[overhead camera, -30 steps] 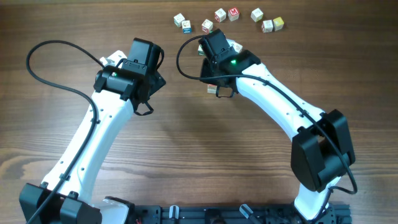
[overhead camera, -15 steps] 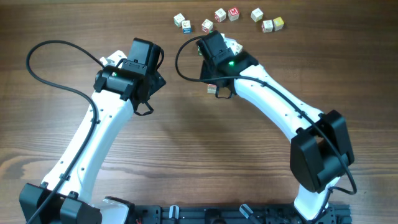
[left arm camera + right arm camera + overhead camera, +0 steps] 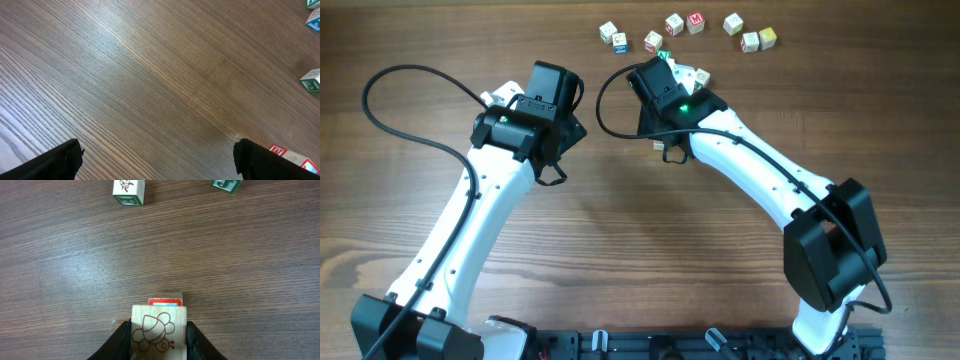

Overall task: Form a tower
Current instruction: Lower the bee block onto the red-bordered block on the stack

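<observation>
R gripper (image 3: 159,341): clamped on the tower (image 3: 159,326), fingers (image 3: 121,341) tight on both side faces of the top cube. Top cube is pale wood w/ a brown-red bee print facing the wrist cam. A red-faced cube (image 3: 165,301) peeks out just past it. Looks stacked, but the contact line is hidden, so can't confirm. Tower sits low-centre in the R wrist view, top cube held above the tabletop (image 3: 60,270). Two loose cubes lie ahead, well apart from it: green-framed cube (image 3: 129,191) up left of centre, and a second green cube (image 3: 226,184) cut by the top edge.

Overhead: right arm (image 3: 750,165) reaches toward the upper middle. Its wrist housing covers the gripper end, so the tower is partly hidden there. Row of loose cubes (image 3: 674,24) runs along the far side, near that wrist.

L gripper (image 3: 160,162): jaws fully apart, hanging over the tabletop. Only its tips show, at the bottom corners of the L wrist view. Green-faced cube (image 3: 311,81) at the right edge, red/white cube (image 3: 292,154) bottom right, just beside one tip. Left arm (image 3: 470,220) is left of the right arm, not touching it.
</observation>
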`<state>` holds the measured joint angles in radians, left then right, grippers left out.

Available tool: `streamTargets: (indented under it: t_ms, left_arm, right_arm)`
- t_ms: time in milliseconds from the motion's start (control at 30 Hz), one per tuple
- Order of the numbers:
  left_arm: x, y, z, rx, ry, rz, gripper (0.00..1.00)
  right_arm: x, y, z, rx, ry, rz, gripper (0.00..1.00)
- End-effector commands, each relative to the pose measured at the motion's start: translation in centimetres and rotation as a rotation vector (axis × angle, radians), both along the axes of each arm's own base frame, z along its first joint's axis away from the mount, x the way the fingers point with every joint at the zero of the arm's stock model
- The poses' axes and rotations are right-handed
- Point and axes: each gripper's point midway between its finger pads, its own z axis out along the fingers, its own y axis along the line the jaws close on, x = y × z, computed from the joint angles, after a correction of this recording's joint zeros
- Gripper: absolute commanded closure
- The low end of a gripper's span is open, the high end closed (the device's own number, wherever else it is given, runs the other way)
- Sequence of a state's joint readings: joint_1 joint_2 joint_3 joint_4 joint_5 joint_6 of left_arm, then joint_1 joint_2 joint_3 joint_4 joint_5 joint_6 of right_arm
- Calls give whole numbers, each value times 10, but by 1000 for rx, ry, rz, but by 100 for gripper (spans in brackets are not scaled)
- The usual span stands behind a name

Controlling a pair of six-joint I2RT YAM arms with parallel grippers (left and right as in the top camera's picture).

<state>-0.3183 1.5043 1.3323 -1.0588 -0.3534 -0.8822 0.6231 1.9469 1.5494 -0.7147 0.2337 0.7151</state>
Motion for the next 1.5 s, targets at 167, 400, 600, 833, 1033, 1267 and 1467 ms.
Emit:
streamTargets:
  t_ms: [167, 400, 600, 833, 1033, 1267, 1467]
  left_arm:
    - [-1, 3, -3, -2, 6, 25, 0]
    - [-1, 3, -3, -2, 6, 25, 0]
    - [-1, 3, -4, -2, 6, 25, 0]
    - [-1, 3, -3, -2, 6, 25, 0]
    - [-1, 3, -4, -2, 6, 25, 0]
    - [-1, 3, -3, -2, 6, 25, 0]
    - [-1, 3, -3, -2, 6, 24, 0]
  right_arm:
    - [0, -6, -12, -33, 3, -29, 71]
    - [-1, -7, -15, -37, 3, -24, 70]
    - [0, -6, -18, -54, -2, 13, 71]
    - [0, -6, -20, -55, -5, 19, 70]
    - [1, -5, -23, -65, -6, 37, 70]
    - [1, -5, -26, -68, -2, 39, 66]
    - [2, -5, -30, -73, 3, 40, 66]
